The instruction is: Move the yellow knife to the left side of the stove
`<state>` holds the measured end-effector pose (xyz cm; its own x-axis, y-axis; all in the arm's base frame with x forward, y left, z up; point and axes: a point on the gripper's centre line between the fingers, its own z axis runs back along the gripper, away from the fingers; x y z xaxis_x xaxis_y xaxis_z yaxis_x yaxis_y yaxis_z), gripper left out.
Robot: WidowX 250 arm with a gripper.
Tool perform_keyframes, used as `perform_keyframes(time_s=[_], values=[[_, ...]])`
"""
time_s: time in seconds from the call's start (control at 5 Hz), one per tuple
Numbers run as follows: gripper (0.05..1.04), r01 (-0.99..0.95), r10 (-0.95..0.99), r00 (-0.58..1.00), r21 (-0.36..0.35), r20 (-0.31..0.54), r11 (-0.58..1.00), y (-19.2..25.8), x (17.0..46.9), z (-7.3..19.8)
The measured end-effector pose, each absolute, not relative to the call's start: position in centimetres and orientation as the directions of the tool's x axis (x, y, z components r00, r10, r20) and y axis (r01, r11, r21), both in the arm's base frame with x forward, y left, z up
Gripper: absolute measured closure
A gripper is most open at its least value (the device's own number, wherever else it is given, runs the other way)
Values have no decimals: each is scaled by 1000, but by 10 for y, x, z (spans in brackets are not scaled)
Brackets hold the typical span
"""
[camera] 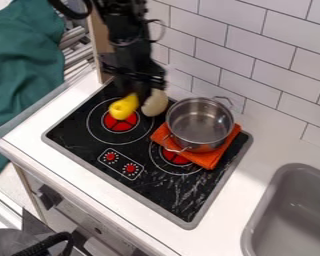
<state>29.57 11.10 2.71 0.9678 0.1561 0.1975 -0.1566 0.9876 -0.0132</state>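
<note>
"What is lost at 11 o'clock?"

"A blurred robot arm (126,37), cropped by the top edge; its gripper (141,96) smears against the black stove (159,196)."

"And at 10?"

"A yellow object (124,107), too blurred to identify, and a green cloth (26,60), cut by the left edge."

"Toward 3 and 4?"

"A metal pot (200,122) hides part of an orange cloth (207,159); the gray sink (293,212) is cropped right and bottom."

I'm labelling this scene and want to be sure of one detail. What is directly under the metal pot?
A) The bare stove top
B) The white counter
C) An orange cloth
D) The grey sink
C: the metal pot sits on the orange cloth, whose edges stick out on both sides of it.
</note>
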Motion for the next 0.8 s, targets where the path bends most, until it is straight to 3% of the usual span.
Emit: perform_keyframes(time_s=[0.4, 0.8], values=[[788, -191, 182, 969, 44, 169, 981, 180, 277, 4], [788, -276, 272, 958, 29, 86, 961, 194, 266, -26]])
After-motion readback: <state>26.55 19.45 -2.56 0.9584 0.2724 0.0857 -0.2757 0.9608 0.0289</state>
